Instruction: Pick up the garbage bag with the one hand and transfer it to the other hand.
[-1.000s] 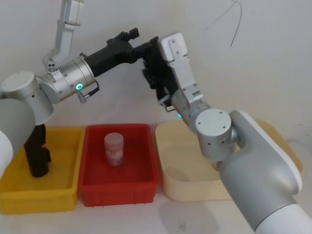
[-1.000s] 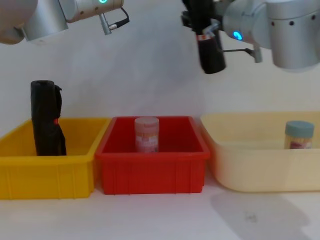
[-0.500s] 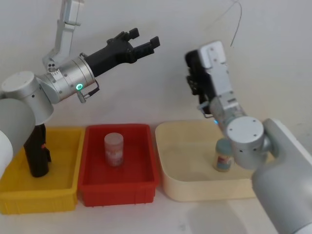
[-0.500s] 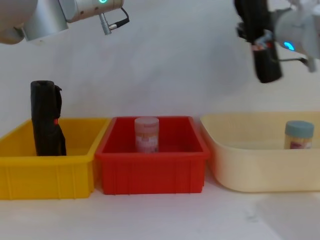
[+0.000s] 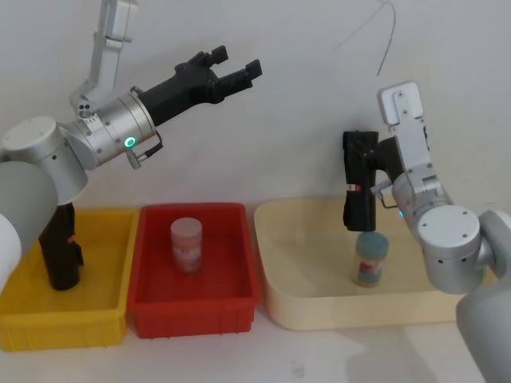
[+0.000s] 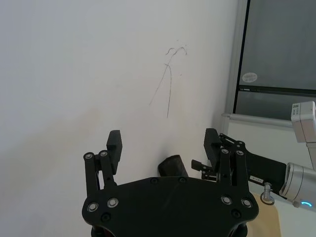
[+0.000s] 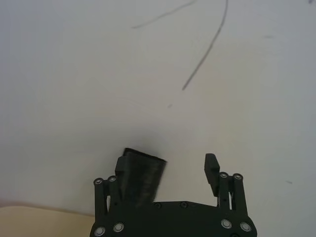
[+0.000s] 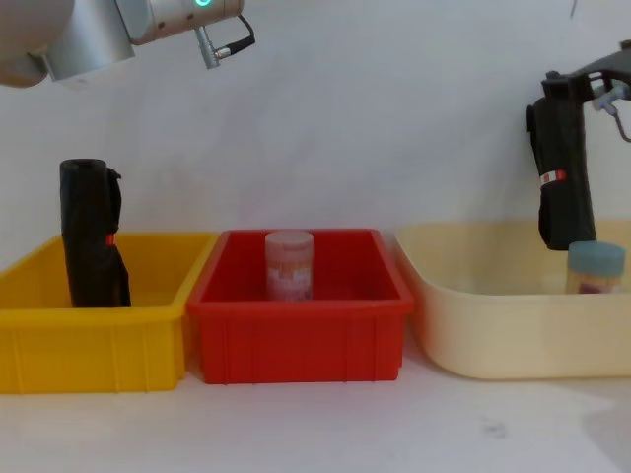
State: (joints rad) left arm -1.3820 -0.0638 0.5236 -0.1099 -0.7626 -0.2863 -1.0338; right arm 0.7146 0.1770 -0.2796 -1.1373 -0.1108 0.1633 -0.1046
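**Bag leaving R gripper over cream tub**

Cream tub (image 5: 275,271), far right w/ blue-lid jar (image 5: 370,258) inside. Garbage bag (image 5: 358,182) upright above it, just over the jar, being released by right gripper (image 5: 369,159). Left gripper (image 5: 227,73) high over red bin (image 5: 192,307), jaws apart, holding nothing.

Your robot has silver-grey rounded arms. The left hand (image 5: 230,70) is black and long-fingered behind a green glowing ring; the right hand's (image 7: 168,173) black base carries silver screws, with a blue light nearby.
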